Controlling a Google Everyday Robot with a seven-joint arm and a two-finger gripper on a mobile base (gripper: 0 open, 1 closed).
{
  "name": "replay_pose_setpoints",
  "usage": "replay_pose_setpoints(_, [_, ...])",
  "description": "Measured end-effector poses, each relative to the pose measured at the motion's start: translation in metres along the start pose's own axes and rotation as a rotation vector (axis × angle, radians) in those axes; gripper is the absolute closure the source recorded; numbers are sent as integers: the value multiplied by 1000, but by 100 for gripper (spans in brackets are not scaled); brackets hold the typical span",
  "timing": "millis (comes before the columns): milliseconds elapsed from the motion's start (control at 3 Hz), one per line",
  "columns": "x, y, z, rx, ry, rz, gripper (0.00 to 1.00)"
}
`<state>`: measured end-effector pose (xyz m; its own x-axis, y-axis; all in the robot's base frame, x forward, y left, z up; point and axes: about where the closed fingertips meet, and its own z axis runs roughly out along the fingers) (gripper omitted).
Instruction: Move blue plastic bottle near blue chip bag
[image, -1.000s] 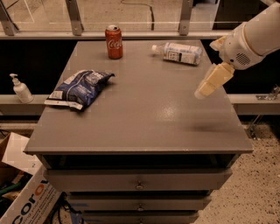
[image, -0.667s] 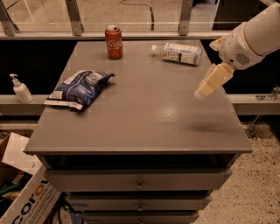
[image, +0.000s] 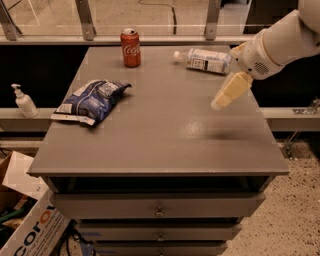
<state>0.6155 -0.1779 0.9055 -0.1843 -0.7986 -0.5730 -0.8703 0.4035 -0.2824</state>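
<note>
Ideally the cream gripper (image: 223, 99), fully open, hovering near the clear bluish plastic bottle (image: 206, 60) lying at the grey table's (image: 165, 142) far edge, should grasp it mid-body before crossing to the crinkled dark blue chip bag (image: 91, 101).

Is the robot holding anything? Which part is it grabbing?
Nothing is held. The gripper hangs above the right side of the table, and the bottle lies on its side farther back, apart from it.

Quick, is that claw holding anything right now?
Gripper: holds nothing, hovers over the table near the blue plastic bottle; fully open.
</note>
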Motion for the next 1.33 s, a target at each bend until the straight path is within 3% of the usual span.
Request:
replay_pose_setpoints(667, [4, -53, 75, 62, -44, 73, 0])
replay_pose_setpoints(1000, [14, -89, 96, 86, -100, 167, 0])
replay_pose_setpoints(1333, [12, -126, 97, 125, -191, 234, 0])
